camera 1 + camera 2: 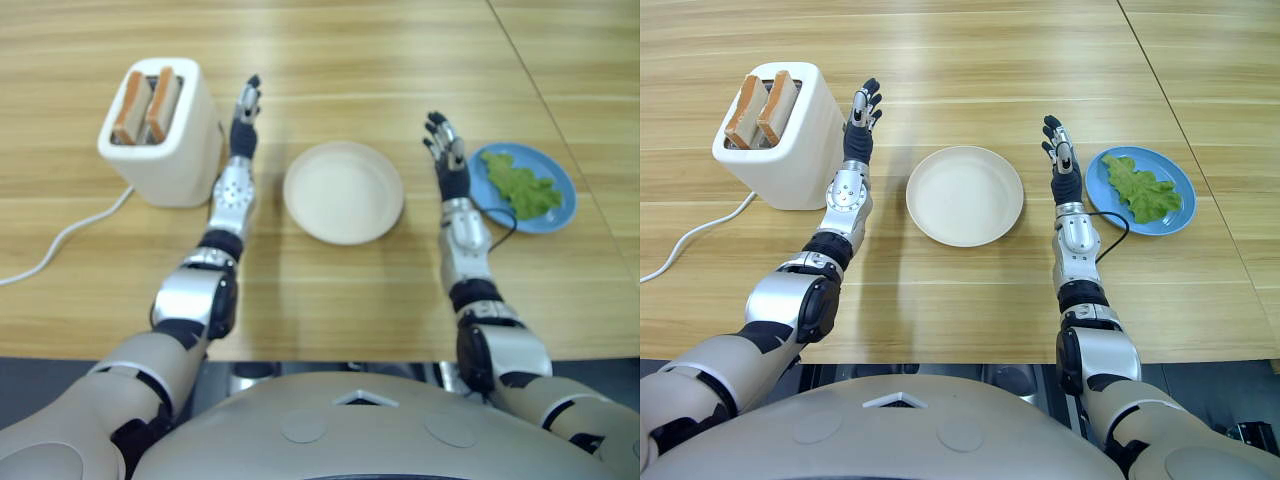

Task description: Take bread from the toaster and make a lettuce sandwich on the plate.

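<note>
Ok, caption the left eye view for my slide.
Left hand and right hand open beside cream plate; bread slices in toaster, lettuce on blue plate.

Bright, even light falls from above on the table (970,290). Beyond the fingertips of the left hand (860,125) and right hand (1061,160) the wood carries a pale, diffuse sheen. Between the hands, the plate (964,195) throws a soft, thin shadow along its near rim. The toaster (790,150), just left of the left fingers, casts a faint one at its base.
</note>
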Robot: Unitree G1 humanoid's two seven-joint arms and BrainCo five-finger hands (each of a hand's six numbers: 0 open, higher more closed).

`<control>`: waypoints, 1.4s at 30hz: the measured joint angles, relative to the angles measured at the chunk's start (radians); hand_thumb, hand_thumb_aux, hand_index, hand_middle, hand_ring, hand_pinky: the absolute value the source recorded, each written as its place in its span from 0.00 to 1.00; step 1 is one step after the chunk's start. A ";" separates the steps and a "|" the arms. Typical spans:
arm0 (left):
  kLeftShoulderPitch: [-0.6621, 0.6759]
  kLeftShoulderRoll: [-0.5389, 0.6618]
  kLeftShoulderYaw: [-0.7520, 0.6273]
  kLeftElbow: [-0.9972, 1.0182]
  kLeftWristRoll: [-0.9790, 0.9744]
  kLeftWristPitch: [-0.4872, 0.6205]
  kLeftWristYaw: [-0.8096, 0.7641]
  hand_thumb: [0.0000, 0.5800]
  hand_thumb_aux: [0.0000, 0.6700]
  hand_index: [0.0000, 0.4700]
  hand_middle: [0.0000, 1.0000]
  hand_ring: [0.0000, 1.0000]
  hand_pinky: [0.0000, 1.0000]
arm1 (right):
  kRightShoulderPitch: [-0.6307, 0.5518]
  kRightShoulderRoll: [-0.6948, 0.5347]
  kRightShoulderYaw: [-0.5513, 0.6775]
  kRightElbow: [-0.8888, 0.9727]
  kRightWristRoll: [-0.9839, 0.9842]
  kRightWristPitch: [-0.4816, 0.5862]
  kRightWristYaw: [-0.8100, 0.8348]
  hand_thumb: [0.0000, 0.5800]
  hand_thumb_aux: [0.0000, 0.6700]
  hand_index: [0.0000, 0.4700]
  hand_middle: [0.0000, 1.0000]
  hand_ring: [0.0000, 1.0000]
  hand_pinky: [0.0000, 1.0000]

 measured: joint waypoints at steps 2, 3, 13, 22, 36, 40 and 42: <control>0.000 -0.001 0.000 0.000 -0.002 0.000 0.000 0.00 0.00 0.00 0.00 0.00 0.00 | 0.000 0.000 0.000 0.000 0.001 0.000 0.004 0.00 0.00 0.00 0.00 0.00 0.00; 0.000 -0.001 0.000 0.000 -0.002 0.000 0.000 0.00 0.00 0.00 0.00 0.00 0.00 | 0.000 0.001 0.000 0.001 0.001 0.000 0.006 0.00 0.00 0.00 0.00 0.00 0.00; 0.000 -0.015 0.018 -0.001 -0.047 0.002 -0.070 0.00 0.00 0.00 0.00 0.00 0.00 | -0.004 0.002 -0.001 0.023 0.001 0.004 0.006 0.00 0.00 0.00 0.00 0.00 0.00; 0.010 -0.018 0.024 -0.029 -0.080 0.018 -0.124 0.00 0.00 0.00 0.00 0.00 0.00 | -0.003 0.002 -0.005 0.031 0.001 0.004 0.000 0.00 0.00 0.00 0.00 0.00 0.00; 0.421 0.368 0.144 -1.453 0.293 0.392 -0.146 0.00 0.00 0.00 0.00 0.00 0.00 | 0.031 0.006 -0.016 0.014 0.002 0.001 -0.002 0.00 0.00 0.00 0.00 0.00 0.00; 0.476 0.535 0.204 -1.342 0.580 0.586 -0.079 0.00 0.00 0.00 0.00 0.00 0.00 | 0.040 0.011 -0.028 0.005 0.006 0.002 -0.001 0.00 0.00 0.00 0.00 0.00 0.00; 0.489 0.565 0.189 -1.235 0.659 0.662 -0.057 0.00 0.00 0.00 0.00 0.00 0.00 | 0.041 0.016 -0.029 -0.004 0.006 0.002 -0.001 0.00 0.00 0.00 0.00 0.00 0.00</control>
